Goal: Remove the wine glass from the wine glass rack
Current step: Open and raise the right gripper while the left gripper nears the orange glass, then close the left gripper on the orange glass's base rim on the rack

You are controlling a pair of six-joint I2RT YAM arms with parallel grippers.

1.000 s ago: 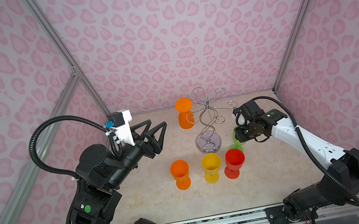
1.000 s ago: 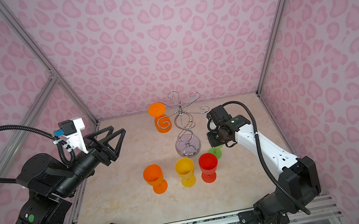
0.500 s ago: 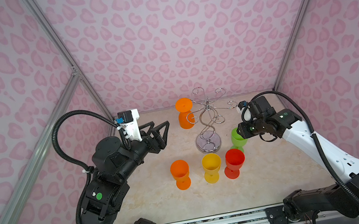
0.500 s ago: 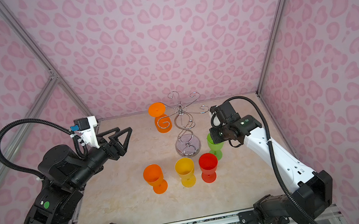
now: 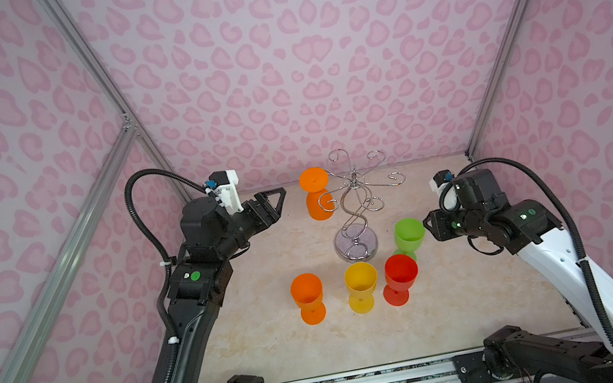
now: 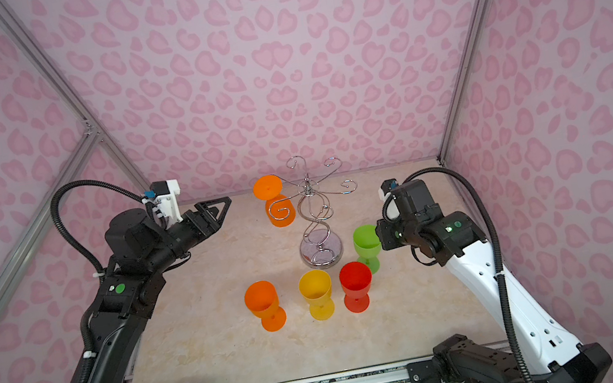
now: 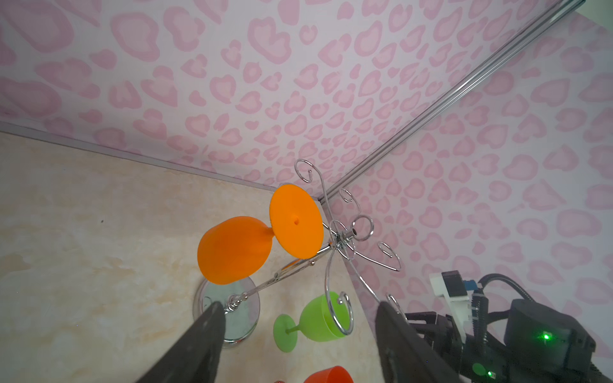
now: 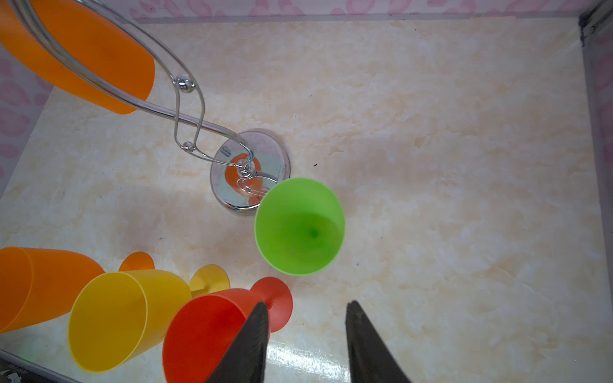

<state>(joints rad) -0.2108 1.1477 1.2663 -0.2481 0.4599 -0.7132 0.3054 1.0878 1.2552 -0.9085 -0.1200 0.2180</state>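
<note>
Nearest to the front edge of the marble-look worktop (image 5: 281,352), three plastic glasses stand upright in a row: an orange standing glass (image 5: 307,293), a yellow glass (image 5: 361,282) and a red glass (image 5: 400,273), close together but not touching. Just behind the red one stands a green glass (image 5: 409,233), also upright, beside the round base of the wine glass rack (image 5: 356,209). The right claw (image 8: 307,304) is on the right of this green glass and is released: in the right wrist view its two fingers stand apart with only bare worktop between them, and the green glass is a little beyond the tips, not touched. The rack stands behind the middle of the worktop, its S-curved stem rising to the curled arms. Farther back, the orange wine glass (image 5: 316,199) hangs upside down on an arm at the left side of the rack, with the foot on top and the bowl below. The left claw (image 5: 281,191) is to the left of this glass, near the back wall, pointing toward it, with its fingers spread wide and grasping nothing, well apart from the glass.
</note>
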